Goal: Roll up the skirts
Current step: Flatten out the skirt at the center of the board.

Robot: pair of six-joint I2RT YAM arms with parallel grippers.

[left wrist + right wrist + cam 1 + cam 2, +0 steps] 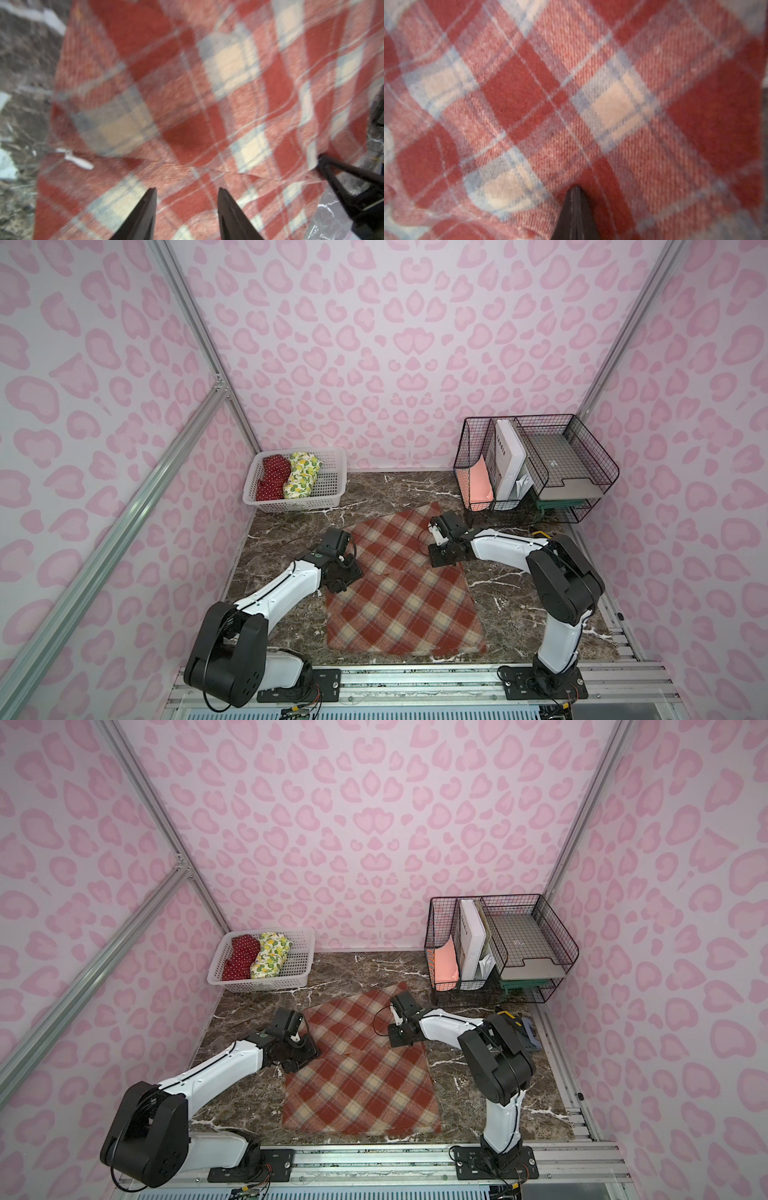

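Three skirts are in view, and only one is within reach of the arms. The plaid skirt (pixel 399 593) lies spread on the table (pixel 519 585), directly beneath both end effectors. A flap of it is doubled over the layer below, and the edge of that flap runs across between them.

The left end effector (pixel 187 190) hangs over the skirt's left border with its fingers (pixel 145 212) about half apart. Nothing is between them, and we cannot tell whether the tips touch the cloth.

The right end effector (pixel 576 188) sits opposite, at the skirt's right border, with its fingers pressed together. In the left wrist view the corner of the flap meets its tip and looks pinched there. In its own view the plaid cloth fills everything ahead of the closed tips.

Well beyond the left end effector, toward the back wall, stands a white basket (pixel 299 502). The red polka-dot skirt (pixel 274 477) and the lemon skirt (pixel 301 477) lie rolled side by side inside it, touching each other. The lemon skirt is the nearer of the two to the right end effector.
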